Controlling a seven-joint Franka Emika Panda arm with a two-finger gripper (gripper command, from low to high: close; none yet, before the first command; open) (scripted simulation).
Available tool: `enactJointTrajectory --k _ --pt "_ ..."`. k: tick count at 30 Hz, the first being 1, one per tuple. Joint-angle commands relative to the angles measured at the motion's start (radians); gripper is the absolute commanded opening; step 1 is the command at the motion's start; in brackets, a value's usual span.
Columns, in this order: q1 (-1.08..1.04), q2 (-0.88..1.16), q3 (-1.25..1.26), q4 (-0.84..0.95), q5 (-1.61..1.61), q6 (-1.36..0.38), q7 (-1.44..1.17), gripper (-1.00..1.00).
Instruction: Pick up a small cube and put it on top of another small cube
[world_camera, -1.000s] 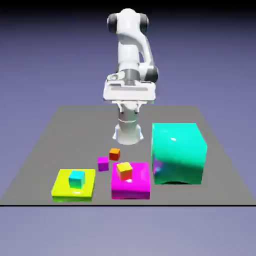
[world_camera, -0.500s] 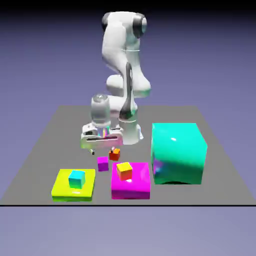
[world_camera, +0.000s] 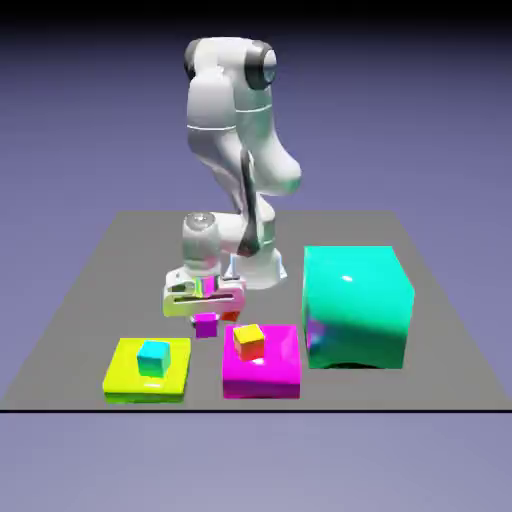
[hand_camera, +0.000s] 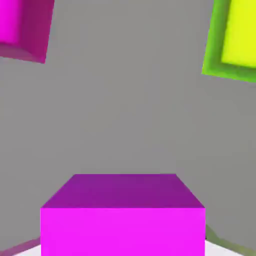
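While the gripper (world_camera: 205, 321) grips, small purple cube (world_camera: 206, 326) (unlettered).

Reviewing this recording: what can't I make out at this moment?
- Orange-red cube: exterior view, mostly hidden behind the pincer and the small purple cube.
- Fingertips: hand view, hidden by the purple cube and cut off at the bottom edge.
- Magenta slab and yellow slab: hand view, cut off by the top and side edges.
- Table behind the big teal block: exterior view, blocked by the block.
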Motion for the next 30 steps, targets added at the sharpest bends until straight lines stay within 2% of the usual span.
enactJointTrajectory --k 1,5,21,27,28,30 --pt "-0.003 -0.036 0.011 -0.007 0.032 -0.029 -0.024 -1.0" --pt "-0.012 -0.143 0.045 -0.027 0.124 -0.116 -0.092 -1.0" --pt "0.567 -0.139 -0.154 0.52 0.125 -0.655 -0.299 -1.0" --pt "0.566 -0.001 -0.155 0.468 0.145 -0.465 -0.314 -1.0" --pt "0.566 -0.001 -0.155 0.468 0.145 -0.465 -0.314 1.0" --pt "0.566 -0.032 -0.155 0.48 0.14 -0.508 -0.31 1.0"
